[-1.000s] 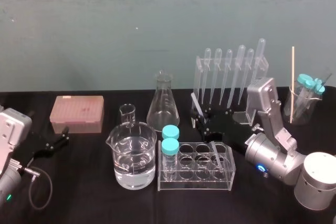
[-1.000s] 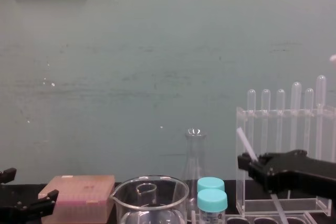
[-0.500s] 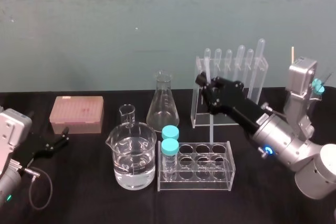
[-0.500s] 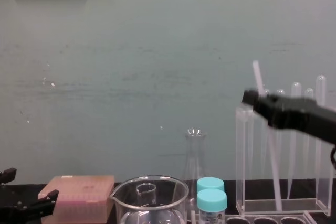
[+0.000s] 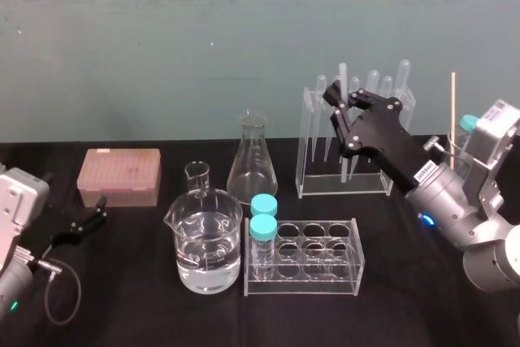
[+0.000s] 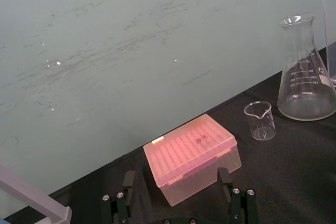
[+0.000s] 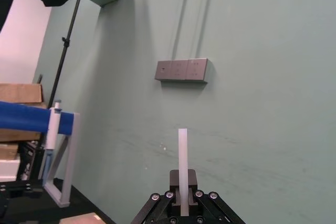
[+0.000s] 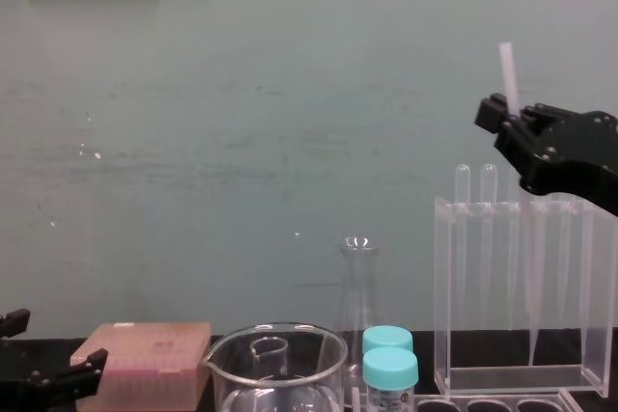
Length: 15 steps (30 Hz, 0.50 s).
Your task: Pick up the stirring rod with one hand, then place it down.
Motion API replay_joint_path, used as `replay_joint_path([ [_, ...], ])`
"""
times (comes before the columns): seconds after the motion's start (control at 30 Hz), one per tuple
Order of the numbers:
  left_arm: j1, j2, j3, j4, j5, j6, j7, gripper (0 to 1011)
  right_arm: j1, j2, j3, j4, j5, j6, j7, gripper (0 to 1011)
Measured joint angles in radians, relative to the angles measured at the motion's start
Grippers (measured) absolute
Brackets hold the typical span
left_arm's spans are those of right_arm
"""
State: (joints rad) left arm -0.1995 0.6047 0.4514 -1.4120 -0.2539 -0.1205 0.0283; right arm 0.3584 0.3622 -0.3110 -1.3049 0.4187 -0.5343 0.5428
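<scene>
the right hand (image 5: 344,111) is up in the air over the far right part of the black table (image 5: 146,306), its fingers closed tight on the rod (image 5: 342,79), gripping it not far below the top end. the rod stands nearly upright with a slight lean, its flat top poking out above the hand, and the longer lower part hanging down across the tall clear stand (image 5: 309,132) with its row of round-topped tubes (image 5: 373,87). from the chest the hand (image 8: 512,121) sits higher than the top of the stand (image 8: 444,287), the rod (image 8: 505,65) rises above it, and its lower end hangs just above the stand's base, off the table; whether it is in front of the stand or inside it i cannot tell. the right wrist view has the rod (image 7: 182,150) sticking straight out from between the closed fingers. the left hand (image 5: 91,215) lies low at the left edge of the table, fingers wide apart and holding nothing, near the pink box (image 5: 119,175). between the two hands stand a big beaker (image 5: 207,245) of water, a small beaker (image 5: 197,175), a flask (image 5: 252,160) and a low rack (image 5: 313,262) with two blue-capped jars (image 5: 262,221).
</scene>
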Motion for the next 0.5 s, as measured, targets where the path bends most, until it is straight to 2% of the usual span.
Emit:
replay_joint_path([
  [0.2,0.0,0.0,0.0,0.0,0.0,0.0,0.0,1000,0.0,-0.012,0.023,0.04,0.023,-0.027,0.029,66],
  [0.37,0.0,0.0,0.0,0.0,0.0,0.0,0.0,1000,-0.01,-0.021,0.035,0.057,0.057,0.022,0.047,66],
  [0.5,0.0,0.0,0.0,0.0,0.0,0.0,0.0,1000,-0.015,-0.026,0.042,0.059,0.06,0.062,0.045,66],
])
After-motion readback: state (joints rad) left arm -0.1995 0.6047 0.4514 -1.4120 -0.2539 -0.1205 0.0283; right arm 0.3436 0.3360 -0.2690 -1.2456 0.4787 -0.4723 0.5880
